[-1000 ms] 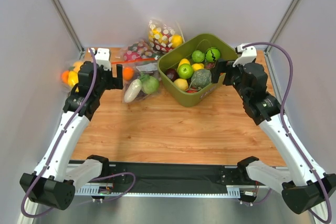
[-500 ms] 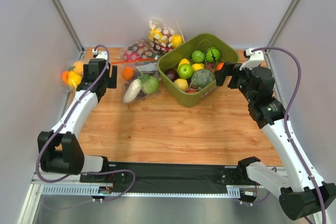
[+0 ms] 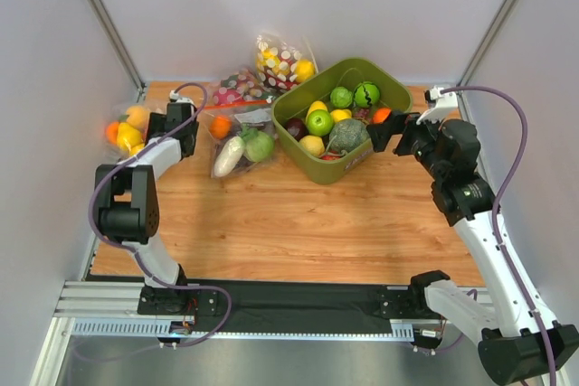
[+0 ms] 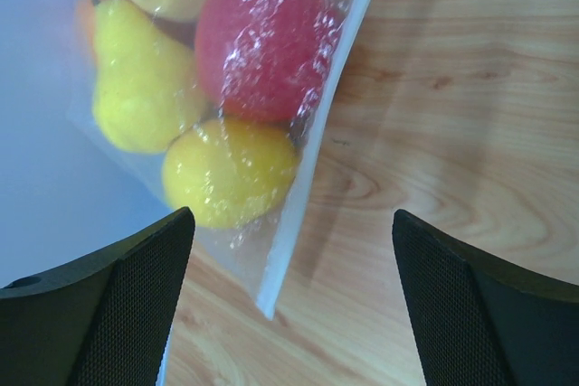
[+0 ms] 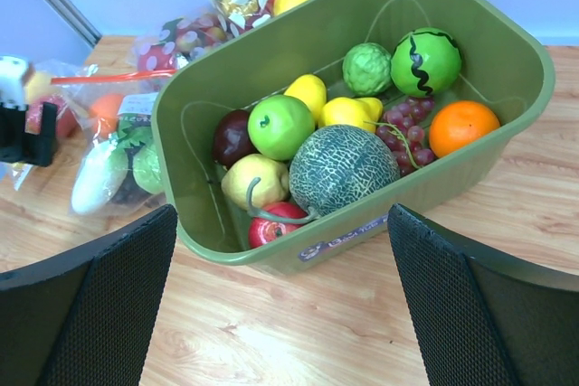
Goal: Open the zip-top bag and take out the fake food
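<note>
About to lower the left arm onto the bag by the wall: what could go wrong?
1. The open left gripper hangs over the zip-top bag at its zip edge, fake food bulging beside it; closing may pinch fruit, not plastic.
2. The bag lies by the side wall, leaving little room.
3. The right gripper is away at the green bin; a one-handed pull may drag the bag.

Top camera overlooks the whole table point(image 3: 298, 223); right wrist camera closely faces its green bin point(image 3: 318, 172).
</note>
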Tool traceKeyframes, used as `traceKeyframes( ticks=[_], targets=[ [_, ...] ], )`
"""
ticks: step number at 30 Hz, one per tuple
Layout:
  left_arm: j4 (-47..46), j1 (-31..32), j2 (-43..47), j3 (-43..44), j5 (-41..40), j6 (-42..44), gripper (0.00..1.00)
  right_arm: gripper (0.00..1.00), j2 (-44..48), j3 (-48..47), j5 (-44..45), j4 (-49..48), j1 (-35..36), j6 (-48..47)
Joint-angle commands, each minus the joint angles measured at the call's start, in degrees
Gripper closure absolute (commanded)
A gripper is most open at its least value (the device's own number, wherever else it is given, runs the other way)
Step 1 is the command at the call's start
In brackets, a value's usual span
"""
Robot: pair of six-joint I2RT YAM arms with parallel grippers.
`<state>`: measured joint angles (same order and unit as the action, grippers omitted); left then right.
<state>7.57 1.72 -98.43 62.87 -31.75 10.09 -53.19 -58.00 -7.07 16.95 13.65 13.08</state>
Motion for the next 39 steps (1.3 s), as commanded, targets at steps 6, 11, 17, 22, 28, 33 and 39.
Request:
traceKeyframes(
  ticks=[6, 11, 17, 22, 28, 33, 39],
  targets=[
    [-5.0, -0.7, -9.6, 8.1, -4.9, 6.2, 0.12, 0.00, 2.6, -0.2, -1.7, -2.0, -1.1, 0.5],
    [-5.0, -1.4, -11.4, 8.1, -6.3, 6.6, 0.29, 0.00, 3.0, -0.2, -1.4, -1.7, -1.7, 0.0],
    [-5.1, -4.3, -12.2, 6.1, -6.5, 6.6, 0.49, 0.00, 3.0, 0.0, -1.5, -1.5, -2.0, 0.1],
    [-0.6, -5.1, -10.5, 6.6, -6.1, 4.0, 0.80, 0.00, 3.4, 0.3, -1.3, -1.5, -2.3, 0.0],
    [8.5, -5.1, -2.3, 7.5, 0.0, -2.5, 1.00, 0.00, 3.1, 0.9, -2.2, -2.3, -2.4, 0.5],
    [14.4, -5.1, 8.0, 6.7, 8.4, -7.4, 1.00, 0.00, 2.3, 1.6, -4.3, -3.2, -2.3, 1.0],
    [18.9, -5.0, 20.4, 5.5, 20.8, -16.1, 1.00, 0.00, 0.8, 1.6, -8.5, -3.5, -2.4, -0.3]
  ],
)
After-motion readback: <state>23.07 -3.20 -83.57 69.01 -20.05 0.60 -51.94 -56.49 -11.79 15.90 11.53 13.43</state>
